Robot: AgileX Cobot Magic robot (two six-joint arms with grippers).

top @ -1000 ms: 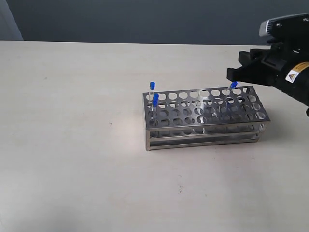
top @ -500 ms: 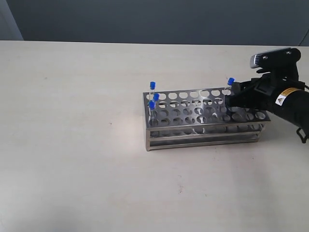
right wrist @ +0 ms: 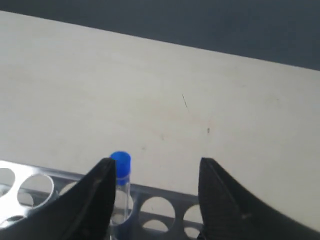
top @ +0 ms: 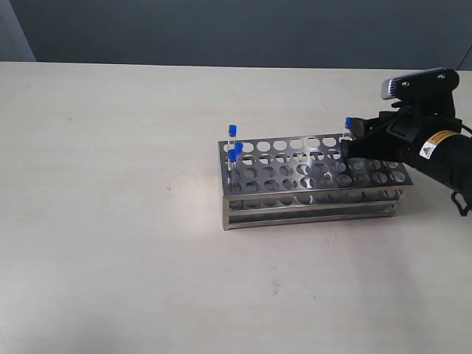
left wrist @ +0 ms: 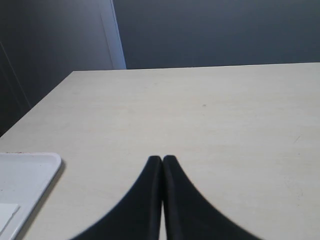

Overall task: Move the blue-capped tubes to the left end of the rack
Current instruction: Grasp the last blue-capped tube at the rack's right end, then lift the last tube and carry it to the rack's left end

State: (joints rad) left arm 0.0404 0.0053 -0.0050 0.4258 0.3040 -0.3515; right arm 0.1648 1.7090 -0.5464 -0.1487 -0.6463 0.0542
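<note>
— How is the light behaving for you?
— I'm getting soft, even light over the table (top: 110,221) in the exterior view. The rack (top: 310,184) is glinting along its top plate and casting just a thin shadow toward 6 o'clock.
— Anything blurring?
— In the right wrist view the right gripper (right wrist: 156,165) is smearing into soft dark shapes close to the lens, and the wall (right wrist: 200,20) behind is going dim. In the left wrist view I'm watching the tray (left wrist: 25,185) wash out to flat white.
</note>
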